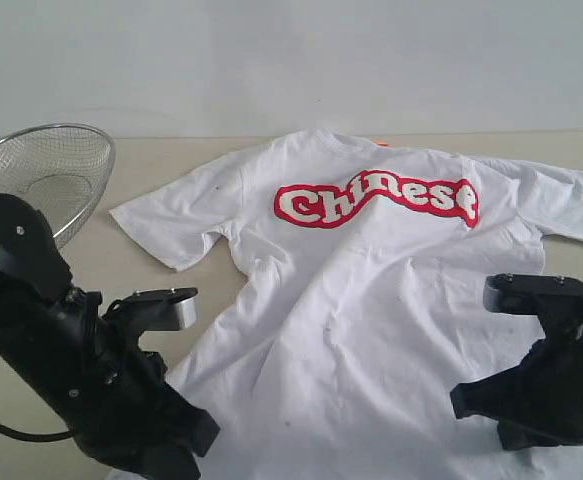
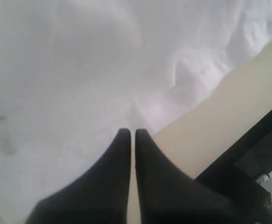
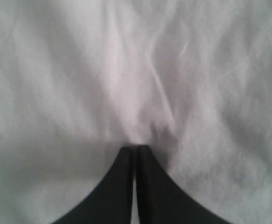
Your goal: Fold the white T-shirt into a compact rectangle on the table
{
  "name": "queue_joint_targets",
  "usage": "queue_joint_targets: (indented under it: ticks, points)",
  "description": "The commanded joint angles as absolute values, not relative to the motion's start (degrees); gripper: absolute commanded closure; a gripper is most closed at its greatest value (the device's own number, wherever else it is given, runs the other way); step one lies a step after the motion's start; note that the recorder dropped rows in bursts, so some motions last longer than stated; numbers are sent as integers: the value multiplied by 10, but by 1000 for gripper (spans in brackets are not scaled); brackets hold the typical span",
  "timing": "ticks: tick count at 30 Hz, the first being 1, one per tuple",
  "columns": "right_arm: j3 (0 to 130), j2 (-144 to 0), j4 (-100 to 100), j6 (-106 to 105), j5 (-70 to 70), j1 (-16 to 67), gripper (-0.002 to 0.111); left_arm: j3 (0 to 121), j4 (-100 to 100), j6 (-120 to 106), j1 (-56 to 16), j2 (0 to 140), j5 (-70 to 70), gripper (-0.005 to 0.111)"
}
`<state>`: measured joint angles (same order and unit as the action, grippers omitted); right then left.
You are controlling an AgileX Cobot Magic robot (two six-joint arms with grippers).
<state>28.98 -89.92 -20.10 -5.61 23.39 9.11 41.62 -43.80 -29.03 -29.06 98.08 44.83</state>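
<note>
Our left gripper (image 2: 132, 133) has its two dark fingers pressed together, with the tips over the side edge of the white T-shirt (image 2: 80, 70) and bare table (image 2: 229, 112) just beside them. We judge this placement at the lower edge suits taking a corner for a first fold. Our right gripper (image 3: 136, 149) is closed the same way, with cloth on every side of its tips and soft creases running toward them. Both wrist views are blurred, so we cannot tell whether either pair pinches fabric or merely sits closed just above it. Ahead of both grippers the shirt lies spread out, chest up, with a sleeve out to each side. Nothing is doubled over, so we judge the folding has not begun. Farther ahead, the red lettering (image 1: 376, 200) crosses the chest, and the collar lies farthest of all, with a small orange tag (image 1: 381, 143) at the neck. A wire mesh basket (image 1: 46, 170) stands on the table beyond the left gripper, apart from the nearer sleeve and out of the way of the fold.
</note>
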Motion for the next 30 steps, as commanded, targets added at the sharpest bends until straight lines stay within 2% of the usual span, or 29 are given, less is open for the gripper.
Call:
queue_joint_targets:
  ticks: [1,11,22,30]
  points:
    - [287,-899,-200,-58,272,91,108,412,-446,-305,-294,975,444,102]
    - [287,-899,-172,-30,359,91,108,412,-446,-311,-294,975,444,102]
    - [287,-899,-20,94,438,91,108,412,-446,-317,-294,975,448,102]
    - [287,-898,-16,100,452,91,108,412,-446,-322,-294,971,448,102]
